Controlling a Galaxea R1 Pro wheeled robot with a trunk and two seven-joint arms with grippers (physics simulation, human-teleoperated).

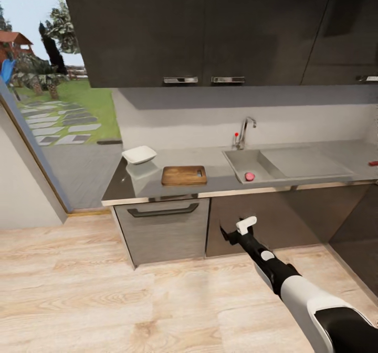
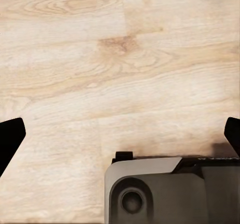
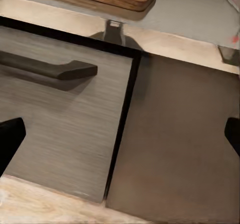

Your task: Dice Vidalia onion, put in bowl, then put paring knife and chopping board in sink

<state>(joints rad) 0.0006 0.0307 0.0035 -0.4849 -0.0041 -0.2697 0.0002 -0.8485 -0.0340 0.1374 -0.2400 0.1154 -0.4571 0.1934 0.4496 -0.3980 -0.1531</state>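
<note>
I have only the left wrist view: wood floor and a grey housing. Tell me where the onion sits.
Observer: The Vidalia onion lies in the sink basin, near its front edge.
Operator: Give me the board's position.
Observer: The chopping board lies flat on the countertop, left of the sink.
Operator: Now the bowl.
Observer: The bowl stands near the countertop's left end, apart from the board.
Operator: Report the right gripper.
Observer: The right gripper is open, low in front of the cabinet doors, below counter height.
</note>
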